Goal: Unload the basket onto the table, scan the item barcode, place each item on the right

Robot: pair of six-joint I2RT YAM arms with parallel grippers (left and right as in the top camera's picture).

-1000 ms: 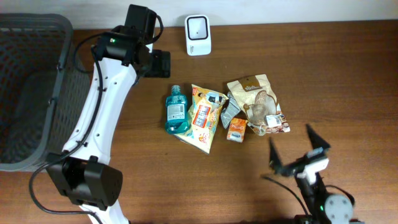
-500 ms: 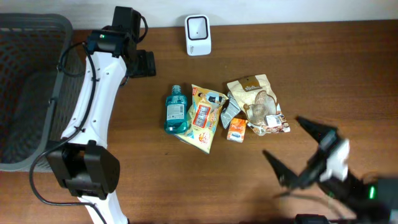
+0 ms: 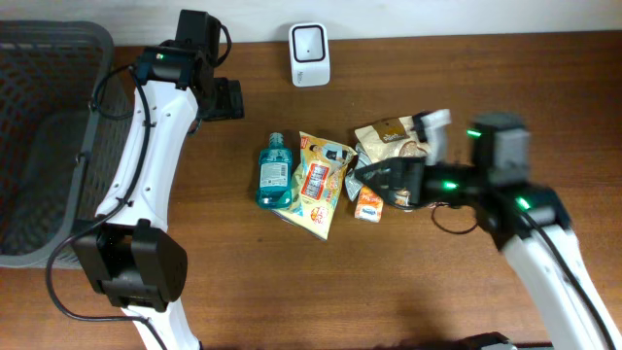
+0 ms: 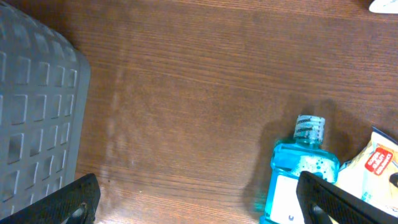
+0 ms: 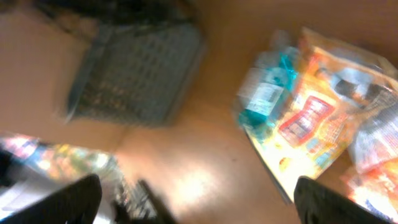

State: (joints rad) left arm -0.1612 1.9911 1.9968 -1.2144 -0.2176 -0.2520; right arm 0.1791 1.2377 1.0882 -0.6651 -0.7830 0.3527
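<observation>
The items lie in a pile at mid-table: a blue mouthwash bottle (image 3: 275,173), a yellow snack bag (image 3: 319,183), a brown pouch (image 3: 391,134), a grey packet (image 3: 358,177) and a small orange box (image 3: 368,204). The white scanner (image 3: 309,42) stands at the back edge. My left gripper (image 3: 229,98) hangs open up and left of the bottle (image 4: 300,172), with nothing between its fingers (image 4: 69,200). My right gripper (image 3: 387,183) is open above the pouch and box, pointing left. Its view is blurred and shows the bottle (image 5: 266,94) and snack bag (image 5: 318,123) ahead.
A dark mesh basket (image 3: 39,146) fills the left side of the table and its grey wall (image 4: 34,124) shows in the left wrist view. The snack bag's corner (image 4: 380,167) sits right of the bottle. Bare wood lies along the front and right.
My right arm has swung up from the table's front edge to above the right of the pile. My left gripper shifted a little left a second ago, then stayed.
</observation>
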